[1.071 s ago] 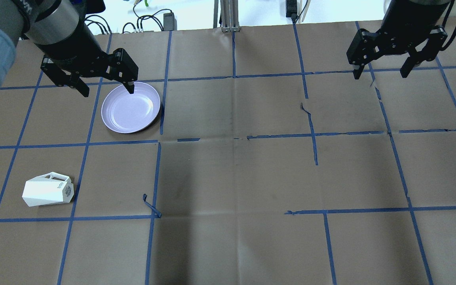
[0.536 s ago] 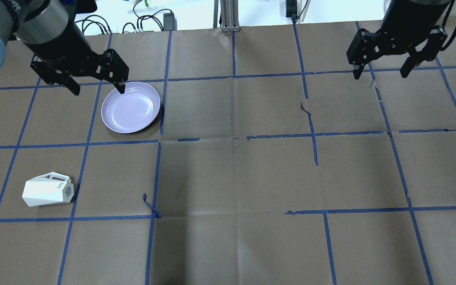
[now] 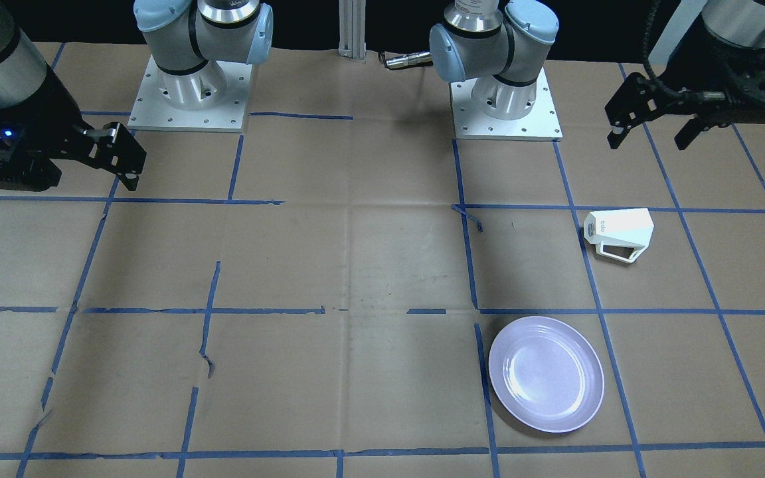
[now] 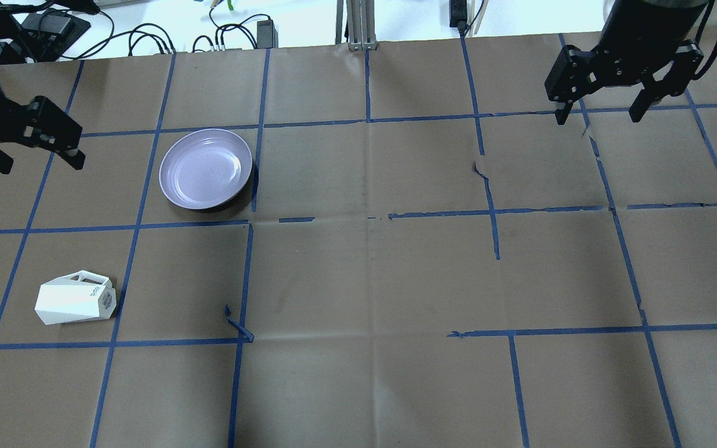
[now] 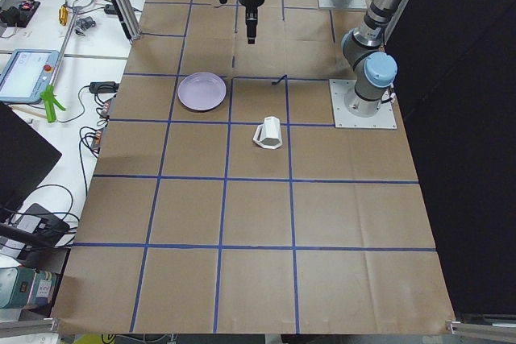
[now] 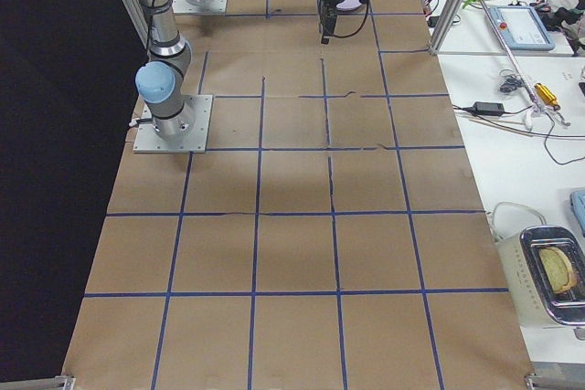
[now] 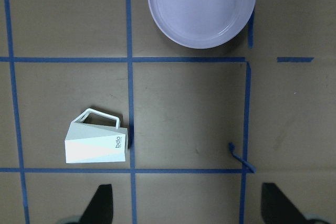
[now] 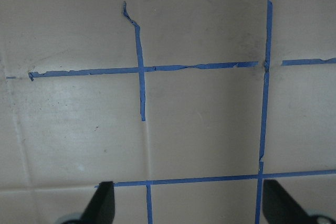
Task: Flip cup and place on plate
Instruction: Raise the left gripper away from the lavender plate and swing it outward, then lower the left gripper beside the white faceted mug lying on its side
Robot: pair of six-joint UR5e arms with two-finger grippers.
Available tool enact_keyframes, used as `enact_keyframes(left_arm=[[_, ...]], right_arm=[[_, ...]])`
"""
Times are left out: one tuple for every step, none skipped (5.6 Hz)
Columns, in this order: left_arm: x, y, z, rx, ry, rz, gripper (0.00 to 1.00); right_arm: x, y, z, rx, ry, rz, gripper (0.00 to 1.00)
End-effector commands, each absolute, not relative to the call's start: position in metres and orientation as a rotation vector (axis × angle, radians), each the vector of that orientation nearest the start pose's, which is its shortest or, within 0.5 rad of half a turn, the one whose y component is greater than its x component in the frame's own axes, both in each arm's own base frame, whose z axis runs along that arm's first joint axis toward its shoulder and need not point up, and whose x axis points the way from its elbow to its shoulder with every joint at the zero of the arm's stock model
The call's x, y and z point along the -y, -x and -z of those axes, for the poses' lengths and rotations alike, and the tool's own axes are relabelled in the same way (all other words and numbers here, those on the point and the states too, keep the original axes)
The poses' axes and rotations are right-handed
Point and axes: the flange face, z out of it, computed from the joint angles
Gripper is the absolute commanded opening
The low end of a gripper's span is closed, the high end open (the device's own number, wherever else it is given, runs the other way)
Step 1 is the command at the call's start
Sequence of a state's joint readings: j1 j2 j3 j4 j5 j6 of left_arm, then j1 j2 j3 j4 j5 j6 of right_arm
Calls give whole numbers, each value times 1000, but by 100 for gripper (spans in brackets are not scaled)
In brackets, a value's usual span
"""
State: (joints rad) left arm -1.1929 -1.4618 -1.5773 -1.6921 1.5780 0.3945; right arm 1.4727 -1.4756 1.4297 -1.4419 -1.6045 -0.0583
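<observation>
Overhead view: the left gripper [image 4: 40, 163] hangs above the table [image 4: 365, 280] at its left edge, jaws spread wide, holding nothing and touching nothing. The right gripper [image 4: 597, 115] hangs over the far right corner, equally wide and empty. The cup [image 4: 75, 300] lies on its side in a near-left square, well apart from both grippers. The plate [image 4: 206, 168] sits flat one square farther out, apart from the cup.

Front-facing view: the cup's handle points toward the plate and its smaller printed end toward the table's middle. Only one finger of the right gripper shows clear of its body.

Left side view: the cup presents a hexagonal end to the camera.

Right side view: the right arm shows; the plate shows partly behind its gripper, and the cup falls outside the frame.

Left wrist view: both fingertips stand far apart at the lower edge, with the cup ahead on the left and the plate cut by the top edge.

Right wrist view: the fingertips stand wide over blue tape [image 8: 140, 77].
</observation>
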Motion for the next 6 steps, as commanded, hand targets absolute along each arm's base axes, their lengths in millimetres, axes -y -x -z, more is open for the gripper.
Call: enact_keyframes(left_arm=[[430,-151,-525,-3170,-179,-69,98],[412,-209,-516,-3194,-201,-85,98],[403,-239,-508,-3212,-195,-100,98],[399,-262,-496,-3233,-240,-118,98],[387,-276,-470,-3309,-203,-170,98],[391,-281,-447,-3353,-237,-214,98]], right_arm=[[533,-78,-496,-3165,-61,-135,100],[533,-78,-496,-3165,-61,-135,100],[533,-78,-496,-3165,-61,-135,100],[533,-78,-496,-3165,-61,-135,100],[533,-78,-496,-3165,-61,-135,100],[533,-78,-496,-3165,-61,-135,100]])
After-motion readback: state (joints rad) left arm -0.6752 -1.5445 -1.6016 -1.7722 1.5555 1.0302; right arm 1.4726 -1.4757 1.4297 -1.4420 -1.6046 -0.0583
